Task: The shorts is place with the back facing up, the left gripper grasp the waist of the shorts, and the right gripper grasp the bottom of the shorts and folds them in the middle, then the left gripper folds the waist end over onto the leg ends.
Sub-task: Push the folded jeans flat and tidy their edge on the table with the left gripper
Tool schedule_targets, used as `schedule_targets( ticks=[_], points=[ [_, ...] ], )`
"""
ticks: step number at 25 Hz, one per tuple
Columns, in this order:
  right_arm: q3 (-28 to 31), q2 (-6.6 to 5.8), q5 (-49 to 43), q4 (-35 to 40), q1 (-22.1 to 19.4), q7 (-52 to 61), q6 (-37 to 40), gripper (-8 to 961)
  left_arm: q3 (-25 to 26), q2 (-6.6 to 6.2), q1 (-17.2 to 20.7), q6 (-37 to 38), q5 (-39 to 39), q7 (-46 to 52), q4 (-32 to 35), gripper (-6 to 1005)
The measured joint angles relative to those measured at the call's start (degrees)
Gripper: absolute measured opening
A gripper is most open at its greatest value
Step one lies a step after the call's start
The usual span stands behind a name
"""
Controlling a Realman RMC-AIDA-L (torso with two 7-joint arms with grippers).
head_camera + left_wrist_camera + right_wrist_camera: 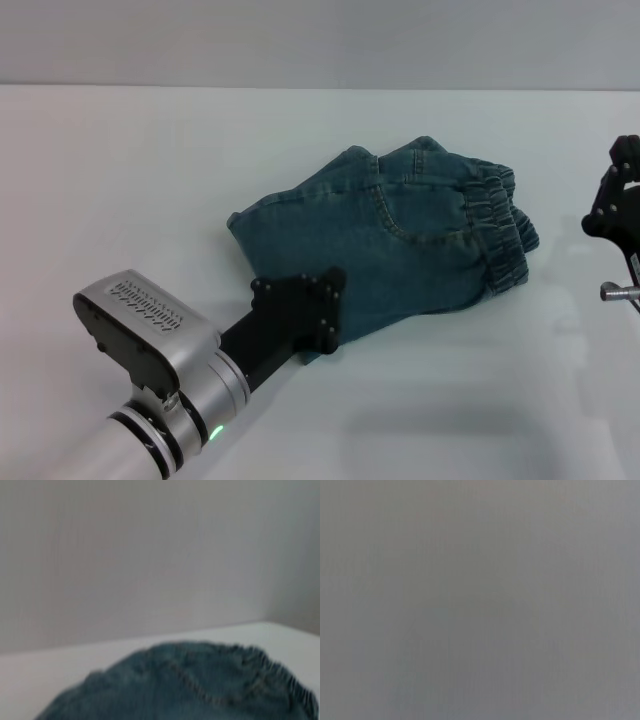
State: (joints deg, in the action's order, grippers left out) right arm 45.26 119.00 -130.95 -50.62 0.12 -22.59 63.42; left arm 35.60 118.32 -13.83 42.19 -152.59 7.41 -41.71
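Observation:
The shorts (400,245) lie on the white table (120,180) as a compact folded bundle of blue denim, one back pocket seam facing up. The ruffled elastic waist (503,228) is on top at the bundle's right end. The bottom of the shorts and the leg ends are hidden. My left gripper (312,312), a black claw on a silver wrist with a green light, sits at the bundle's near left edge and overlaps the denim. The left wrist view shows the shorts (190,685) close up with the waist (295,690) at one side. My right gripper (618,200) hovers at the far right, apart from the cloth.
The table's back edge meets a grey wall (320,40). Bare white table surface surrounds the bundle. The right wrist view shows only plain grey.

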Motion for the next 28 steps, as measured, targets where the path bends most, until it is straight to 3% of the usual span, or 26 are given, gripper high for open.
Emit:
schedule_targets(
  ticks=[5, 7, 14, 17, 21, 22, 28],
  points=[
    [-0.4, 0.00, 0.0, 0.0, -0.1, 0.0, 0.0, -2, -0.1, -0.07, -0.3, -2.2, -0.1, 1.7, 0.5, -2],
    [-0.5, 0.00, 0.0, 0.1, -0.2, 0.0, 0.0, -2, 0.3, 0.15, -2.5, -6.4, 0.1, 2.2, 1.9, -2],
    [-0.7, 0.00, 0.6, 0.4, -0.4, 0.0, 0.4, -2, 1.8, 0.21, -5.1, -6.7, 0.1, 3.3, 4.1, -2],
    [-0.8, 0.04, 0.6, 0.4, -0.6, 0.0, 0.4, -2, 3.2, 0.19, -8.8, -6.7, 0.2, 6.6, 7.9, -2],
    [-1.2, 0.10, 0.6, 0.4, -0.8, 0.0, 0.5, -2, 3.5, 0.19, -9.6, -6.7, 0.2, 6.7, 8.6, -2],
    [-1.3, 0.10, 0.6, 0.4, -0.8, 0.0, 0.5, -2, 4.3, 0.24, -11.9, -6.8, 0.2, 7.0, 10.3, -2],
    [-1.5, 0.09, 0.6, 0.4, -1.0, 0.0, 0.8, -2, 4.6, 0.24, -14.6, -6.8, 0.0, 9.2, 12.6, -2]
  ],
)
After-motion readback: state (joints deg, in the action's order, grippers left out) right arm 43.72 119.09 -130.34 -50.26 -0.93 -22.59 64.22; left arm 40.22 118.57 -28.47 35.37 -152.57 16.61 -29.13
